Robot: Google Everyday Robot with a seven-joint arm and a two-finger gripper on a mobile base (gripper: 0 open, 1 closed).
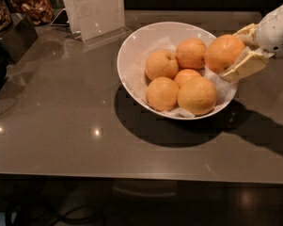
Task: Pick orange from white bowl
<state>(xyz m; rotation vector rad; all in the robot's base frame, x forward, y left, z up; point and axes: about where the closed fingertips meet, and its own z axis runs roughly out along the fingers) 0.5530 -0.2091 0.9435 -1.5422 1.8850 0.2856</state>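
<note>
Print on the sign holder (96, 8) cannot be read; the claw (235, 53) clasps the orange (222, 51) over the white bowl (127, 74).

Hiding the right flank of the orange (221, 51) inside the gripper (230, 55), clamped over the right rim of the white bowl (131, 55). Running out of frame with the arm (277, 29), right of the bowl. Blurring past reading on the sign (96, 8), behind-left of the bowl.

counter (61, 126): white bowl (131, 67) centre-right | sign holder (96, 8) back-left | gripper (232, 55) clasping orange (221, 51) at bowl's right rim
</note>
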